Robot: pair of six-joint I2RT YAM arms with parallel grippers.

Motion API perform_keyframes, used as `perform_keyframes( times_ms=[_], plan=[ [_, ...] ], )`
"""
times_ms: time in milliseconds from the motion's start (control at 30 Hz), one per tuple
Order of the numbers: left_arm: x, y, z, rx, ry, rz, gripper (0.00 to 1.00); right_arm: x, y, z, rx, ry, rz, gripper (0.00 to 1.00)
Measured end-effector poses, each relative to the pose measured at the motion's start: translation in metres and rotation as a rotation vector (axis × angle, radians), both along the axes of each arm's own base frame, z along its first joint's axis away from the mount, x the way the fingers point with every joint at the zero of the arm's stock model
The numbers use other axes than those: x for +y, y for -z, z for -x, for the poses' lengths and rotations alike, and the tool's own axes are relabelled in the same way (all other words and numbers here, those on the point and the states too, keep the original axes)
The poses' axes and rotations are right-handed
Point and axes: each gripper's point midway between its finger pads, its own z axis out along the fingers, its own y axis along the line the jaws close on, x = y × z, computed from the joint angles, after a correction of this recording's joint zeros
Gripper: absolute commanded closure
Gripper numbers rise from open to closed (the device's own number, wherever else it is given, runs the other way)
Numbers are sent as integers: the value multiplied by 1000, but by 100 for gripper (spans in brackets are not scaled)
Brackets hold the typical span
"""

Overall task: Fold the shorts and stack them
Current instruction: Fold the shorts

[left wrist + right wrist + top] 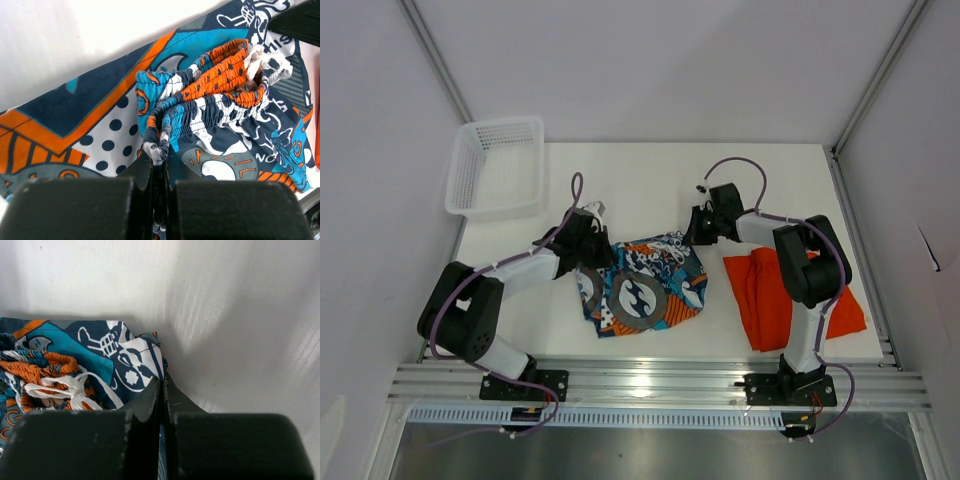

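Shorts, two pairs: patterned pair (645,285) bunched at table centre, its 10 o'clock edge pinched by left gripper (159,165), 1 o'clock edge by right gripper (162,390); orange pair (760,300) at 4 o'clock, partly hidden by right arm; basket (465,170), one, 10 o'clock.

Looking like a robotics lab test cell — sitting enclosed by bare white walls (670,70) meeting at aluminium struts (437,60), showing a white table (640,170), the left arm (470,310) and the right arm (808,262) bolted onto slotted aluminium rails (650,385) at its near edge, trailing purple cables (735,160).
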Motion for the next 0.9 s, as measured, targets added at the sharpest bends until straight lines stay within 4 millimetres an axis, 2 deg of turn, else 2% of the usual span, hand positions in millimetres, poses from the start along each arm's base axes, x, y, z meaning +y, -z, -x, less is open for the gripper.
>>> perform_keyframes(
  times_ms=[300,333,367,400,467,500,567,600,633,667,767,833,900],
  plan=[
    [11,0,-6,-7,-50,-20,100,-4,0,0,-1,12,5,100],
    [12,1,-7,-7,-53,-22,97,-4,0,0,-1,13,4,95],
    [12,1,-7,-7,-55,-23,94,-4,0,0,0,13,4,86],
    [13,1,-7,-7,-55,-23,91,-4,0,0,1,13,2,70],
    [14,1,-8,-2,-56,-26,83,-2,-5,-1,-8,9,-13,56],
    [13,1,-9,0,-56,-27,78,-2,-7,-2,-13,10,-17,45],
    [13,0,-12,0,-57,-27,69,-2,-13,-1,-20,8,-43,35],
    [12,0,-13,-1,-57,-27,68,-2,-16,0,-19,9,-54,26],
    [12,0,-14,0,-59,-26,68,-3,-18,2,-17,8,-71,22],
    [12,-1,-15,-1,-59,-25,68,-3,-20,3,-18,4,-91,15],
    [11,-3,-17,-5,-61,-23,70,-7,-27,10,-13,11,-141,13],
    [11,-3,-18,-4,-60,-22,71,-11,-32,18,-6,19,-166,17],
    [10,-1,-18,1,-59,-25,72,-16,-39,26,-7,31,-180,24]
  ],
)
